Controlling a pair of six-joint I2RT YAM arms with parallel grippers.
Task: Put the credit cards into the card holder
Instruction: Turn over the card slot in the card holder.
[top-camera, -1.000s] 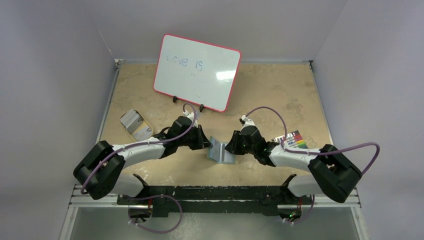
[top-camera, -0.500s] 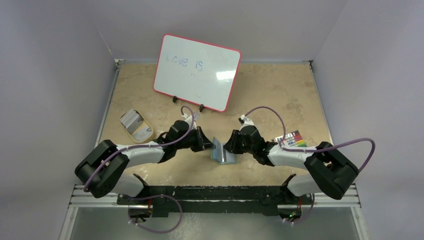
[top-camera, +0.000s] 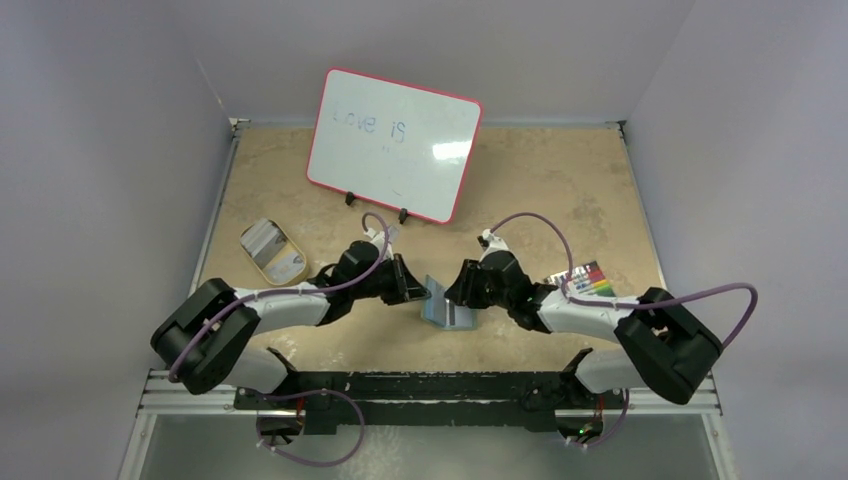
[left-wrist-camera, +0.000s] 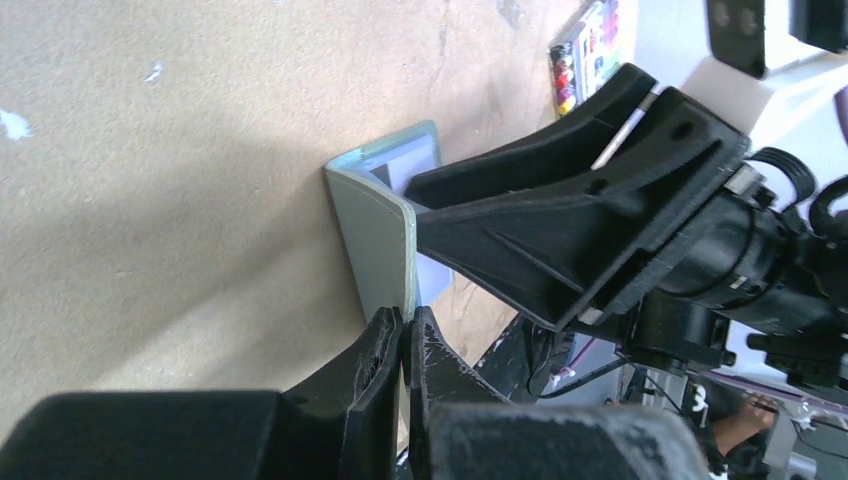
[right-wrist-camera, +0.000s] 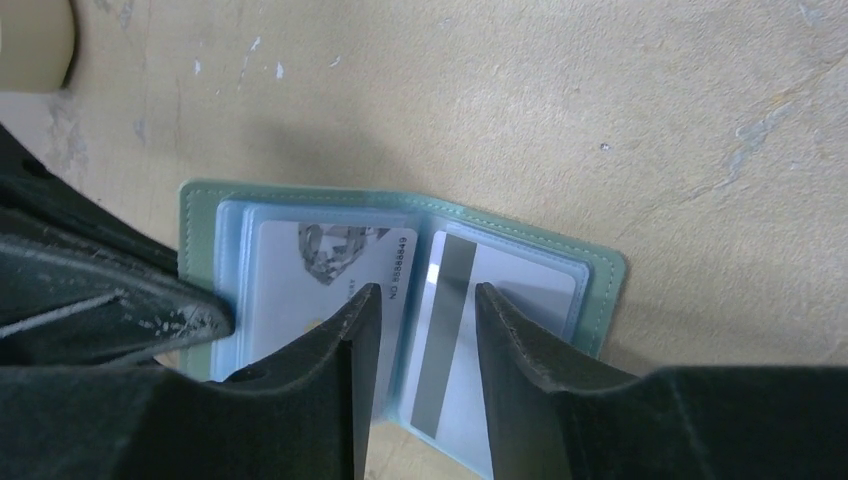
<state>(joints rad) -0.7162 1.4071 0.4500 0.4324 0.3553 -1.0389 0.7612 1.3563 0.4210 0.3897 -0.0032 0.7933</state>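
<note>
The sage-green card holder (top-camera: 449, 314) lies open at the table's near middle, between both grippers. My left gripper (top-camera: 426, 292) is shut on the edge of its left flap (left-wrist-camera: 376, 236), which stands up off the table; the fingertips (left-wrist-camera: 388, 335) pinch the flap's rim. In the right wrist view the holder (right-wrist-camera: 603, 270) shows clear pockets with a whitish credit card (right-wrist-camera: 300, 265) on the left and a card with a dark stripe (right-wrist-camera: 530, 290) on the right. My right gripper (right-wrist-camera: 420, 305) is open just above the inner fold, one finger over each card.
A pink-framed whiteboard (top-camera: 393, 143) stands at the back. A tan oval tray (top-camera: 272, 250) with a silver ribbed case sits at the left. A box of coloured markers lies at the right, beside the right arm.
My left gripper has stayed closed on the holder's left flap. My right gripper has shifted slightly left over the open holder.
</note>
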